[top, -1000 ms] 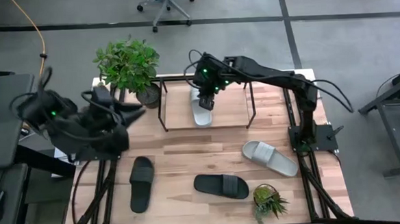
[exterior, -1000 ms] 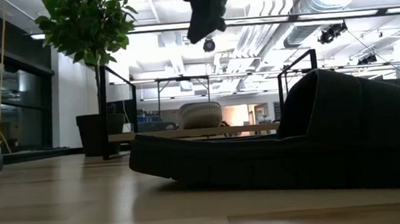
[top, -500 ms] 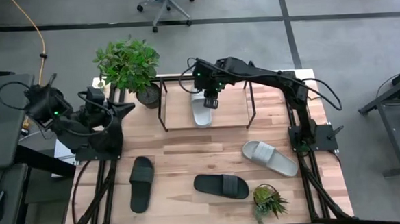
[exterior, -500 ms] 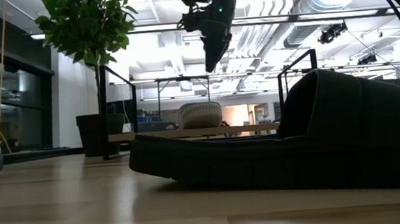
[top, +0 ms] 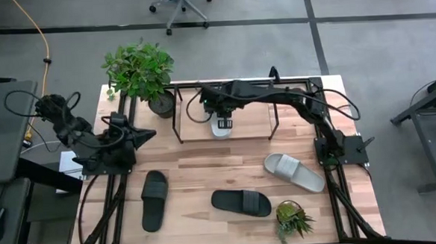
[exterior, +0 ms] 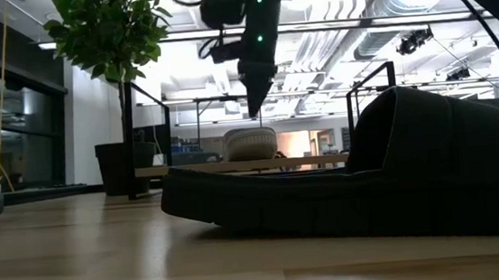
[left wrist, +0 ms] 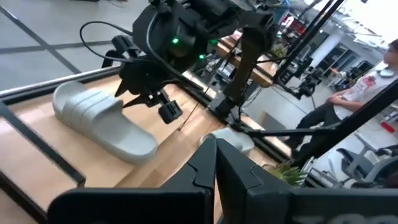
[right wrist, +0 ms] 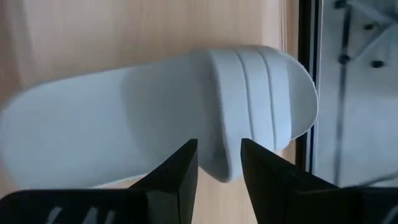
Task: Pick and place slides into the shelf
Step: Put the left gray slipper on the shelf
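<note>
One light grey slide (top: 220, 126) lies flat on the board of the shelf (top: 177, 117), toe strap toward the far side. My right gripper (top: 225, 123) hangs just above it, fingers pointing down and open with a narrow gap (right wrist: 219, 162). The strap (right wrist: 261, 99) shows beyond them. In the low view the right gripper (exterior: 254, 110) ends above the slide (exterior: 250, 143). A second grey slide (top: 294, 172) and two black slides (top: 241, 203) (top: 155, 200) lie on the table. My left gripper (top: 150, 133) waits shut at the table's left edge (left wrist: 216, 163).
A large potted plant (top: 140, 70) stands at the shelf's left end, and a small plant (top: 292, 219) sits near the near edge. The shelf's thin black tubes (right wrist: 308, 37) frame the slide. A person (left wrist: 367, 93) sits beyond the table's right side.
My right arm has swung its wrist toward the table's left and tipped the gripper until it points straight down. In the low view its tips now hang much lower over the grey slide, which has not moved. My left arm has drawn back at the left edge.
</note>
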